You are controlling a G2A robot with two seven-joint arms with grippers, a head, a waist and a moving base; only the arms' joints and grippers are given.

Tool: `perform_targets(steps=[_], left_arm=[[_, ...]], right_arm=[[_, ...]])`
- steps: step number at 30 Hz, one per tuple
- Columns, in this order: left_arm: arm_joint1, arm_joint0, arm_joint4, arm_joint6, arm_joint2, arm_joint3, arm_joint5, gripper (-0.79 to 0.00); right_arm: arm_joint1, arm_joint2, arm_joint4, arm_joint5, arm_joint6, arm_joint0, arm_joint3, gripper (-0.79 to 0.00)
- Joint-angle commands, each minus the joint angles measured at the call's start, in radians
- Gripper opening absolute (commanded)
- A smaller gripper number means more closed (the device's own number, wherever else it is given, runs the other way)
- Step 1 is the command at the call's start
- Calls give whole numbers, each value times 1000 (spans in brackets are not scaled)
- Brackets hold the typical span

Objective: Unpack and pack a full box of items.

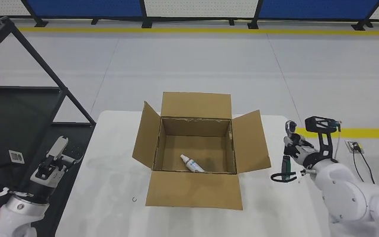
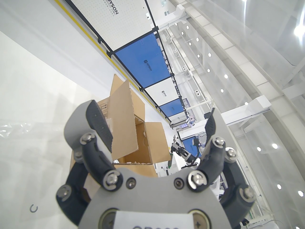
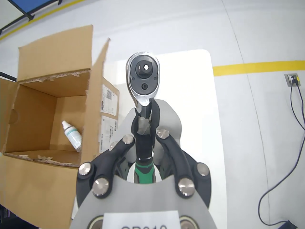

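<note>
An open cardboard box (image 1: 195,189) stands mid-table with its flaps spread, also seen as the box (image 3: 35,91) and the box (image 2: 143,139). A small white bottle (image 1: 191,163) lies on the box floor; it appears again as the bottle (image 3: 71,135). To the right of the box, my right gripper (image 3: 144,117) is shut on a ratchet wrench (image 3: 143,77) with a green-and-black handle, head pointing up; from above it is the wrench (image 1: 289,155). My left gripper (image 2: 155,125) stands open and empty off the table's left edge, seen from above as the left gripper (image 1: 56,155).
The white table (image 1: 106,201) extends around the box, with bare surface to the right (image 3: 190,96). A small ring (image 1: 135,199) lies on the table left of the box. A black frame (image 1: 35,77) stands at the far left.
</note>
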Motion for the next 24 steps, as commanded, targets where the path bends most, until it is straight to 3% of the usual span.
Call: perform_targets(steps=[1, 5, 11, 17, 24], left_arm=[[0, 0, 0, 0, 0, 0, 0, 0], [0, 0, 0, 0, 0, 0, 0, 0], [0, 0, 0, 0, 0, 0, 0, 0], [0, 0, 0, 0, 0, 0, 0, 0], [0, 0, 0, 0, 0, 0, 0, 0]], right_arm=[[-1, -26, -17, 11, -2, -1, -64, -785], [-2, -128, -79, 6, 41, 23, -143, -785], [-19, -392, -257, 23, 119, 173, -96, -785], [-71, -671, -349, 57, 196, 413, 91, -785], [-177, -927, -291, 82, 223, 696, 433, -785]])
